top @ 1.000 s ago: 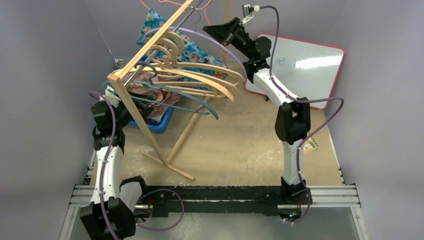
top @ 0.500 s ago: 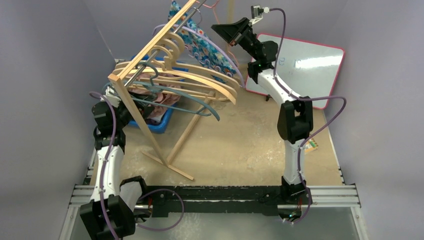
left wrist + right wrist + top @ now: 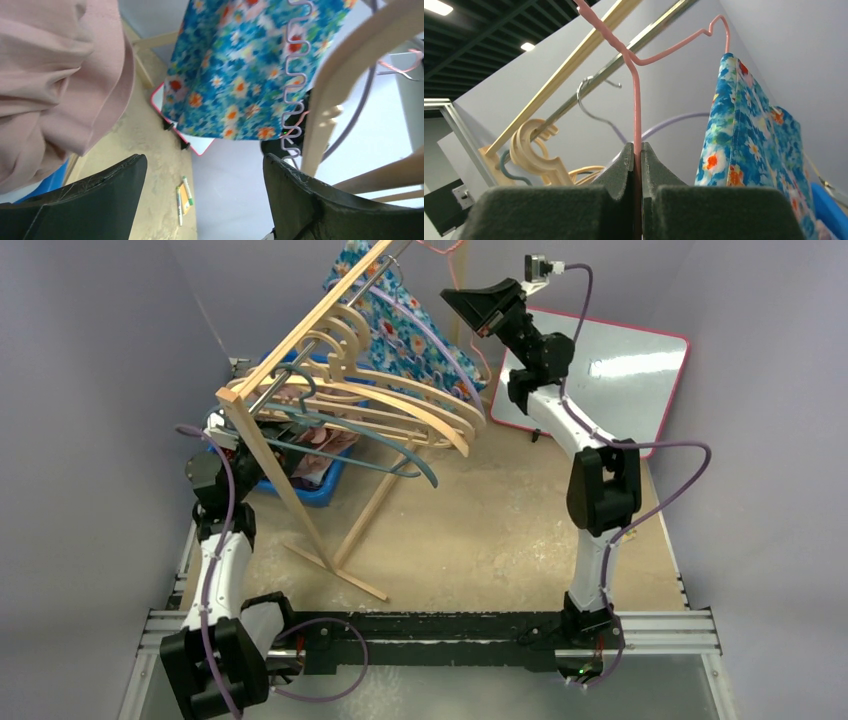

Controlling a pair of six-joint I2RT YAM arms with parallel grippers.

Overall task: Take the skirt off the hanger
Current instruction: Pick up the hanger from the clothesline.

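Observation:
The blue floral skirt [image 3: 405,325] hangs from a pink wire hanger [image 3: 447,248] beside the rack's metal rail at the back. My right gripper [image 3: 468,300] is raised high and shut on the hanger's straight wire. In the right wrist view the pink hanger [image 3: 636,100] runs up from between the closed fingers of the right gripper [image 3: 637,147], with the skirt [image 3: 749,145] to the right. My left gripper [image 3: 202,165] is open and empty, low by the blue bin, facing the skirt [image 3: 240,70] from below. In the top view the left gripper [image 3: 222,435] sits partly behind the rack's post.
A wooden rack [image 3: 290,340] carries several wooden hangers [image 3: 400,400] and a grey-blue one. A blue bin [image 3: 318,480] holds pink cloth [image 3: 55,75]. A whiteboard [image 3: 610,370] leans at the back right. Markers [image 3: 182,197] lie on the table.
My right gripper has risen and moved right with the pink hanger. The skirt has swung up with it and hangs higher. The left arm has shifted slightly.

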